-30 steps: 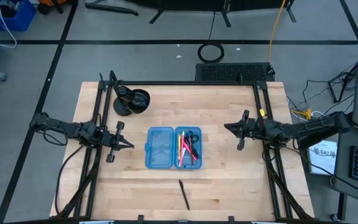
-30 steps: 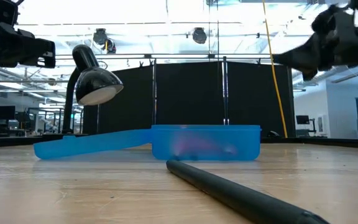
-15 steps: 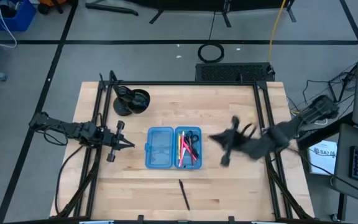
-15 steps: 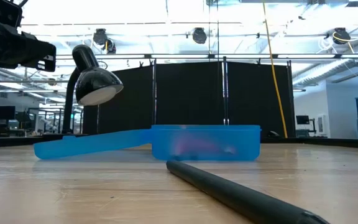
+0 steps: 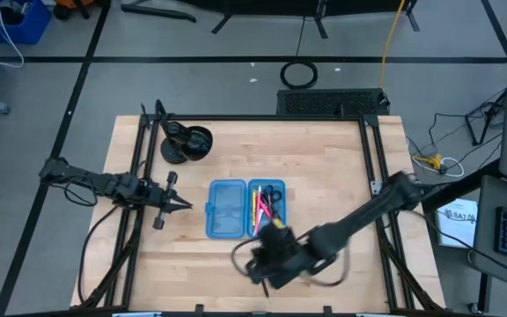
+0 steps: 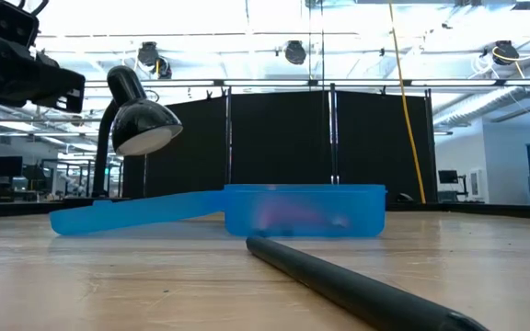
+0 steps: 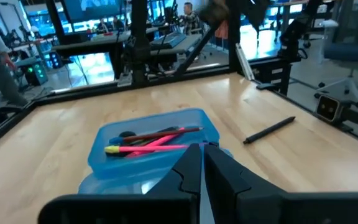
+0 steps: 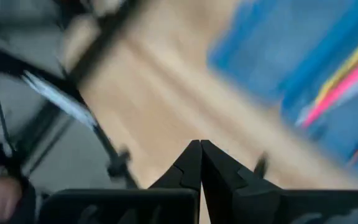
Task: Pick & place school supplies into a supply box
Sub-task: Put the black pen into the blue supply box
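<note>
The open blue supply box (image 5: 245, 209) lies flat at the table's middle. Its right half (image 5: 268, 208) holds pink and yellow pens and black-handled scissors (image 7: 148, 140). A dark pen (image 6: 357, 290) lies on the wood nearer than the box, also seen in the left wrist view (image 7: 269, 130). In the high view my right arm hides it. My right gripper (image 5: 255, 260), blurred, hangs shut above the table just in front of the box, pointing slantwise down. My left gripper (image 5: 170, 204) hovers shut at the table's left edge, level, pointing at the box.
A black desk lamp (image 5: 186, 143) stands at the far left corner, its head (image 6: 141, 119) over the table. Black frame rails (image 5: 139, 220) run along the left and right edges. Bare wood lies to the right of the box.
My right gripper has swung from the table's right edge toward the near edge and leftward, ending in front of the box over the dark pen. It has rolled and tipped downward, staying shut. The box, the pens and my left arm have kept their places.
</note>
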